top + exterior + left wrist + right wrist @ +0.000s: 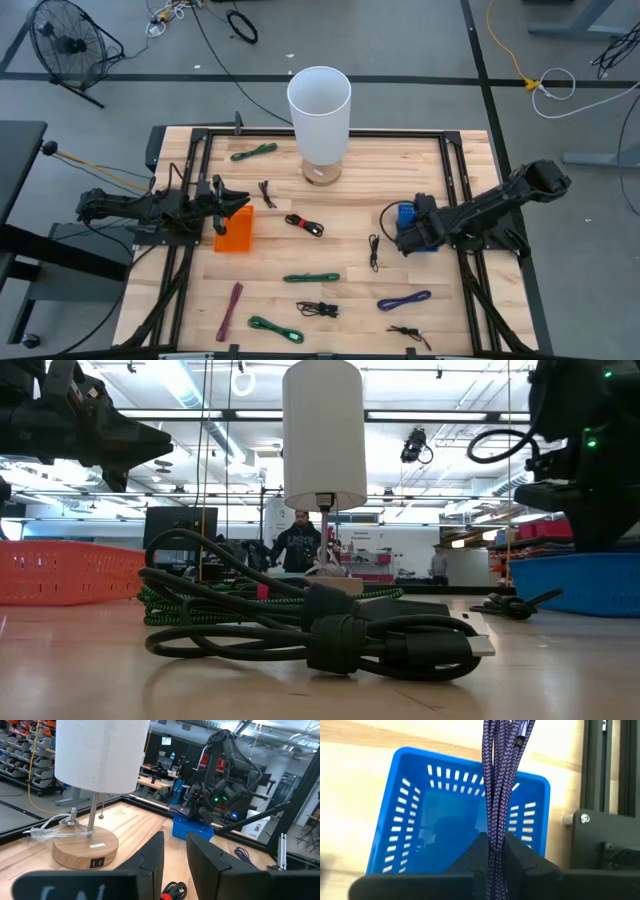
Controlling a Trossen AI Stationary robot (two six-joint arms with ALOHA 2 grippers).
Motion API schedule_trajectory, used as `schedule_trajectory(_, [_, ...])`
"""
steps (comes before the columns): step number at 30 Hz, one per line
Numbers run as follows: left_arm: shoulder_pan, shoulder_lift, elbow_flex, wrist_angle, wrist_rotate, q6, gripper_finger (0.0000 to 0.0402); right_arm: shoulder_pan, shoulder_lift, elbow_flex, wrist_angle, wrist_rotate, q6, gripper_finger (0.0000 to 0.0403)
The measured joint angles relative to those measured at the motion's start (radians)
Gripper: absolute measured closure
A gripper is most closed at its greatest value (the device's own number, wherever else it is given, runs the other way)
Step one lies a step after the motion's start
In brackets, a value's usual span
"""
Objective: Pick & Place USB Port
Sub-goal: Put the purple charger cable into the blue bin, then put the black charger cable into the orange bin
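Note:
My right gripper [494,851] hangs over the blue basket [440,815] near the table's right side [404,216] and is shut on a purple braided cable [496,780]. My left gripper [175,857] hovers above the orange basket [235,233] on the left, fingers a narrow gap apart and holding nothing. It looks toward the lamp [100,755], whose wooden base [85,852] stands on the table and has a USB port [97,863]. A second purple cable [404,299] lies on the table near the front. My right gripper pinches the bundled purple cable [495,837] between its two fingers, several strands side by side. The fingers point down from above. The cable hangs below them, lifted clear, over the open blue basket.
Several coiled cables lie about the wooden table: green ones [254,152] [311,277] [274,328], black ones [317,309] [374,250], a red-and-black one [305,225], a pink one [230,310]. The tall lamp [320,120] stands at the far middle. A black frame [470,170] rims the table.

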Motion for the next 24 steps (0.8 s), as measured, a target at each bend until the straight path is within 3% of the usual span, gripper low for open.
schedule_trajectory(5, [0.0, 0.0, 0.0, -0.004, 0.0, 0.0, 0.0317, -0.017, 0.0, 0.0, 0.051, 0.037, -0.046, 0.0371])
schedule_trajectory(17, [0.0, 0.0, 0.0, -0.004, 0.0, 0.0, 0.0317, -0.019, -0.004, 0.0, 0.08, 0.035, -0.088, 0.024])
schedule_trajectory(24, [0.0, 0.0, 0.0, -0.004, -0.004, 0.0, 0.0317, -0.019, -0.022, 0.059, 0.048, 0.058, -0.143, 0.0216])
